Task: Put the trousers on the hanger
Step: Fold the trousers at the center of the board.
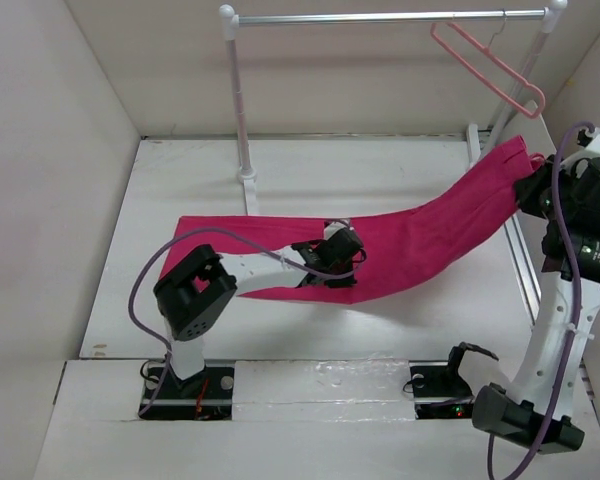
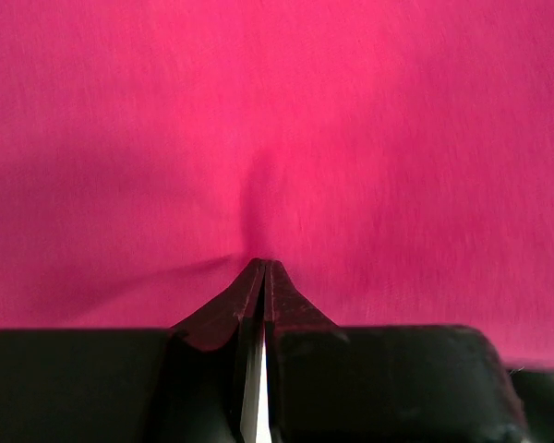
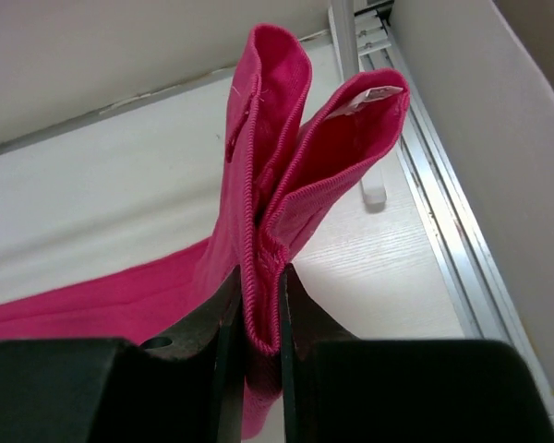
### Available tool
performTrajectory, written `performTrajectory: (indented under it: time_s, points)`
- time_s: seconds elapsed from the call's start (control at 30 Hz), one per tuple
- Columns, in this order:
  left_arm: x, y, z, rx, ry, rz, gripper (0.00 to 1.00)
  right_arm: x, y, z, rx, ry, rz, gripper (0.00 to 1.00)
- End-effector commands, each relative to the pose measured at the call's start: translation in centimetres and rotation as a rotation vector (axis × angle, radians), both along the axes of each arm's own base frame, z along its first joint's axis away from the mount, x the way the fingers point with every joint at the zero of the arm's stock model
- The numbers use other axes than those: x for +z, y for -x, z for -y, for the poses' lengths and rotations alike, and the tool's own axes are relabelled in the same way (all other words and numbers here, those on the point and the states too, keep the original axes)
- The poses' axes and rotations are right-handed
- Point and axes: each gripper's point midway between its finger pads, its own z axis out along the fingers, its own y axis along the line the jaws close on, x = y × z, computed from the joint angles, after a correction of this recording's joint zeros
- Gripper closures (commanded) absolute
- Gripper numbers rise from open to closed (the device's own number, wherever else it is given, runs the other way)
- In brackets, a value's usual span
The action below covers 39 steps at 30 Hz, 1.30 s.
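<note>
The magenta trousers (image 1: 420,235) stretch from the table's left middle up to the right, where their ribbed waistband end (image 3: 286,138) is lifted off the table. My right gripper (image 3: 261,272) is shut on that folded waistband, seen at the right edge of the top view (image 1: 533,190). My left gripper (image 1: 332,272) rests on the middle of the trousers near their front edge. In the left wrist view its jaws are shut (image 2: 263,264), and the cloth (image 2: 351,138) puckers at the tips. The light-pink hanger (image 1: 485,65) hangs from the rail at the back right, above the right gripper.
A white-and-silver clothes rail (image 1: 380,17) spans the back, with one post (image 1: 242,110) standing just behind the trousers' left part. A metal track (image 3: 443,221) runs along the right wall. Pale walls enclose the table (image 1: 380,165) on three sides.
</note>
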Motion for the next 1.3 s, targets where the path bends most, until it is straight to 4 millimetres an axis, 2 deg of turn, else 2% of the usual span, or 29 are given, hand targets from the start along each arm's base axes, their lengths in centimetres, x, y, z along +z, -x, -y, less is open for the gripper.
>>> performTrajectory:
  time_s: [0.0,0.1,0.23,0.27,0.33,0.37,0.4,0.43,0.47,0.5,0.53,0.57,0.63,0.67,0.7,0.77,0.8,0.83,0.87,0.9,0.97,1.0,1.07,1.1,1.13,1.17,1.2,1.23,1.27]
  points:
    - [0.5,-0.8,3.6,0.007,0.083,-0.03,1.0,6.3,1.6,1.1,-0.092,0.154,0.088,1.0]
    - [0.6,0.5,6.1,-0.052,0.144,-0.057,1.0,9.3,1.7,0.1,-0.057,0.175,0.152,1.0]
    - [0.9,1.7,10.1,-0.133,0.162,-0.075,1.0,8.8,-0.3,-4.2,0.154,0.126,0.186,1.0]
    - [-0.8,2.0,9.6,-0.134,0.111,-0.108,1.0,8.6,-0.6,-4.9,0.174,0.122,0.188,1.0]
    - [-1.4,2.6,9.5,-0.161,0.105,-0.13,1.0,7.9,-1.6,-8.6,0.274,0.1,0.187,1.0]
    - [-0.3,2.5,9.2,-0.155,0.11,-0.117,1.0,7.8,-2.0,-9.3,0.271,0.102,0.188,1.0]
    - [0.3,1.7,8.1,-0.121,0.1,-0.1,1.0,7.7,-2.1,-12.6,0.36,0.082,0.19,1.0]
    - [-0.4,1.3,6.0,-0.078,0.066,-0.092,1.0,7.0,-3.0,-14.1,0.394,0.077,0.167,1.0]
    - [3.3,-0.9,4.1,-0.018,0.123,-0.036,1.0,7.2,-3.4,-14.9,0.381,0.081,0.173,1.0]
    - [4.5,-2.5,1.7,0.052,0.119,0.011,1.0,7.4,-3.7,-16.6,0.414,0.068,0.181,1.0]
    - [4.0,-2.8,-1.4,0.106,0.091,0.013,1.0,6.8,-4.1,-19.7,0.483,0.066,0.163,1.0]
    - [8.7,-5.3,-5.4,0.209,0.154,0.091,1.0,7.2,-4.4,-20.7,0.487,0.064,0.171,1.0]
    - [10.6,-7.0,-11.8,0.354,0.131,0.161,1.0,7.4,-4.6,-24.3,0.563,0.045,0.179,1.0]
    - [14.2,-6.9,-15.2,0.395,0.161,0.238,1.0,6.1,-5.7,-26.2,0.59,0.049,0.145,1.0]
    - [15.4,-8.7,-20.2,0.518,0.149,0.279,1.0,7.1,-5.9,-27.5,0.606,0.04,0.17,1.0]
    - [19.0,-8.2,-25.7,0.601,0.151,0.376,1.0,5.6,-6.6,-31.8,0.677,0.045,0.133,1.0]
    - [20.0,-8.7,-29.6,0.693,0.152,0.403,1.0,6.8,-6.7,-33.3,0.699,0.03,0.162,1.0]
    - [21.1,-8.5,-31.5,0.733,0.151,0.43,1.0,6.6,-6.8,-34.8,0.723,0.027,0.16,1.0]
    - [21.8,-7.7,-33.1,0.769,0.143,0.445,1.0,4.3,-7.0,-38.3,0.781,0.037,0.111,1.0]
    - [22.5,-7.4,-34.5,0.82,0.117,0.465,1.0,4.0,-6.8,-40.3,0.811,0.036,0.106,1.0]
    - [23.9,-6.9,-35.3,0.86,0.108,0.488,1.0,3.6,-6.3,-44.2,0.882,0.019,0.104,1.0]
    - [24.4,-6.9,-35.7,0.879,0.103,0.507,0.99,0.6,-5.6,-48.1,0.947,0.017,0.047,1.0]
    - [26.5,-6.6,-36.5,0.914,0.095,0.545,0.99,-1.4,-3.8,-52.8,1.046,-0.014,0.02,0.94]
    - [27.6,-6.6,-36.9,0.93,0.086,0.566,0.98,-2.4,-1.7,-55.9,1.122,-0.047,0.008,0.81]
    - [30.2,-6.4,-38.0,0.962,0.055,0.614,0.95,-7.7,0.2,-60.3,1.248,-0.063,-0.099,0.42]
    - [30.2,-6.3,-38.3,0.974,0.046,0.618,0.95,-8.1,1.2,-60.6,1.263,-0.054,-0.118,0.42]
    - [31.6,-6.2,-38.5,0.976,0.046,0.647,0.93,-11.5,1.6,-61.9,1.291,-0.03,-0.19,0.29]
    - [31.6,-6.5,-38.4,0.971,0.039,0.644,0.91,-11.4,2.2,-62.4,1.334,-0.039,-0.206,0.18]
    - [31.6,-6.6,-38.3,0.966,0.042,0.639,0.9,-13.2,2.7,-61.8,1.348,0.008,-0.271,0.18]
